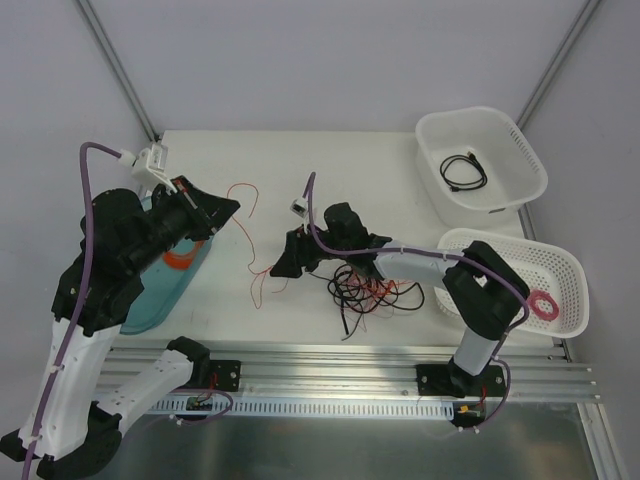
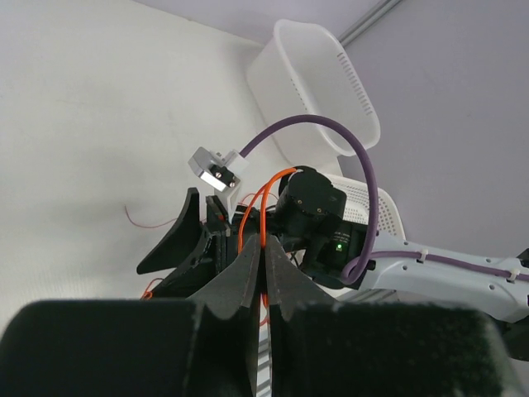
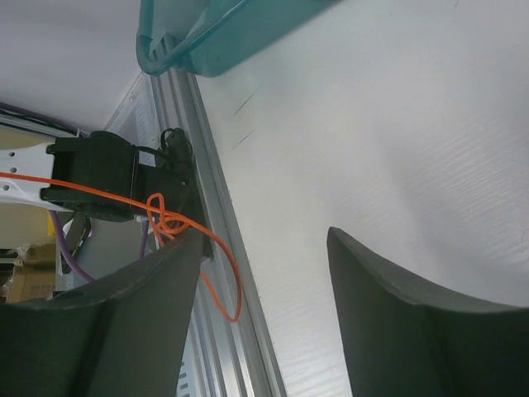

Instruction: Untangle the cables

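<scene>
The cables (image 1: pixel 368 287) are a loose tangle of thin black, orange and red wires under the right arm's forearm. One long orange wire (image 1: pixel 256 200) runs out of the tangle to the left. My left gripper (image 1: pixel 222 208) is shut on this wire (image 2: pixel 266 217), which leaves the closed fingertips (image 2: pixel 266 248) as a narrow loop. My right gripper (image 1: pixel 288 258) hangs open just left of the tangle. In the right wrist view its jaws (image 3: pixel 264 236) stand wide apart. There a knotted stretch of the orange wire (image 3: pixel 165 217) lies against the tip of the left finger (image 3: pixel 140 314), not clamped.
A teal tray (image 1: pixel 165 290) with a wound orange coil (image 1: pixel 180 260) sits under the left arm. At the right stand two white baskets: the far one (image 1: pixel 520 150) holds a black cable (image 1: pixel 463 170), the near one (image 1: pixel 565 275) a pink-red spool (image 1: pixel 545 305). An aluminium rail (image 1: pixel 330 365) runs along the near edge.
</scene>
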`<state>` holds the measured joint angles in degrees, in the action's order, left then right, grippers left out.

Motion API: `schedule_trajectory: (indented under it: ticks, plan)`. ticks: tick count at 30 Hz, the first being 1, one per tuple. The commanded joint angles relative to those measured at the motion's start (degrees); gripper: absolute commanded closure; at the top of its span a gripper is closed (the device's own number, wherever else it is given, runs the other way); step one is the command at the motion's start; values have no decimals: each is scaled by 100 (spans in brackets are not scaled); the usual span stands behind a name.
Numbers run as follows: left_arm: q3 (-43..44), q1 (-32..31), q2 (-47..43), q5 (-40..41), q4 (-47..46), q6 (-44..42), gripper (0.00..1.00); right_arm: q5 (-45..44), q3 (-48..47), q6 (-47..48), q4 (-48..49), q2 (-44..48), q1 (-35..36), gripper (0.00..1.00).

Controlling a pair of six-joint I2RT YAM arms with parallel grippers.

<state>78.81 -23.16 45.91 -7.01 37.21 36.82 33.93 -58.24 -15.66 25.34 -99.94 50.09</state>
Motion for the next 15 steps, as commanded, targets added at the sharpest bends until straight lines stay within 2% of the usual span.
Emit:
schedule_trajectory:
  ticks: [1, 2, 3, 5, 6, 8, 15]
  plan:
    - [-23, 39, -82, -108, -285, 80, 100, 263, -258, -42, 436, -95, 54, 37]
    - [-14, 31, -82, -108, -293, 89, 100, 280, -250, -51, 454, -113, 45, 42]
    - [-6, 39, -91, -82, -302, 89, 100, 289, -215, -51, 463, -122, 45, 55]
    - [21, 39, -108, -47, -302, 63, 100, 263, -127, -42, 489, -105, 45, 73]
    - [21, 31, -117, 14, -293, 28, 100, 263, -100, -8, 489, -70, 54, 87]
    - [56, 39, -161, 103, -302, -16, 100, 210, 23, 97, 367, -17, 28, 99]
    - [47, 39, -433, 665, -293, -122, 100, 52, 488, 72, 103, 229, -218, 99]
